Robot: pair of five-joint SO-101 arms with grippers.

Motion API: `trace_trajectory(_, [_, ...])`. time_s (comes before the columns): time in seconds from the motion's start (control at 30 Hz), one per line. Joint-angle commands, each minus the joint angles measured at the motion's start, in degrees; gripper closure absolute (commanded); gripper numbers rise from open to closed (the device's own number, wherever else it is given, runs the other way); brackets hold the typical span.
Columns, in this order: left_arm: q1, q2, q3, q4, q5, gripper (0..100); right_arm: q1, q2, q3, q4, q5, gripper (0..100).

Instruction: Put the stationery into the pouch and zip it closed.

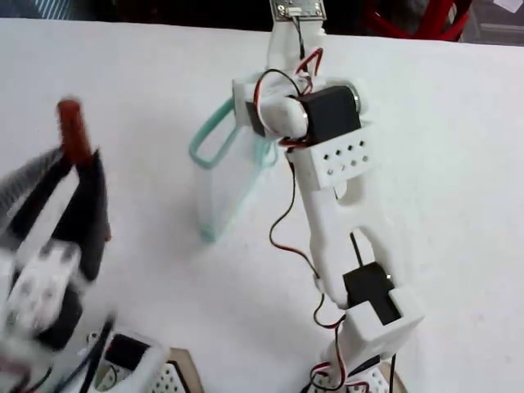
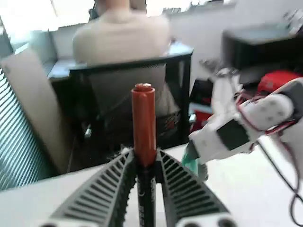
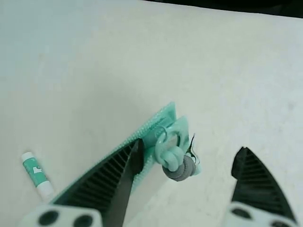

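Gripping a red-capped marker point(image 2: 143, 118) tight between its ribbed black fingers, the left gripper point(image 2: 143, 160) is holding it up off the table point(image 1: 450, 123) near the left edge, with the cap end sticking out past the fingertips. The right gripper point(image 3: 191, 146) is hanging wide open over the zipper end of the pouch point(image 1: 229, 184), which is standing up around the middle of the table, toward the far edge. The pouch is clear with teal trim, and its ring pull point(image 3: 164, 142) with a grey bead is sitting between the spread jaws. A small green-and-white stick point(image 3: 35, 174) is lying on the table just beside the pouch.
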Motion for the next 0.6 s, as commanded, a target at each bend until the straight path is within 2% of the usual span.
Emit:
trace_trajectory(0.0, [2.5,-10.3,19.2,-13.2,0.9,98,0.0,0.1,0.5,1.5,-0.1,70.1])
trace_trajectory(0.17, [2.5,-21.1,49.3,-39.0,6.2,98,0.0,0.1,0.5,1.5,0.0,70.1])
trace_trajectory(0.27, [2.5,-24.0,61.8,-55.6,7.2,98,0.0,0.2,0.5,1.5,0.0,70.1])
trace_trajectory(0.33, [2.5,-23.3,66.9,-63.8,7.3,98,0.0,0.2,0.5,1.5,0.0,70.1])
trace_trajectory(0.4, [2.9,-21.4,69.6,-68.6,7.4,98,0.0,0.2,0.5,1.5,0.0,70.1])
trace_trajectory(0.57, [3.4,-14.0,68.1,-74.3,10.2,98,0.0,0.2,0.5,1.5,0.0,70.1])
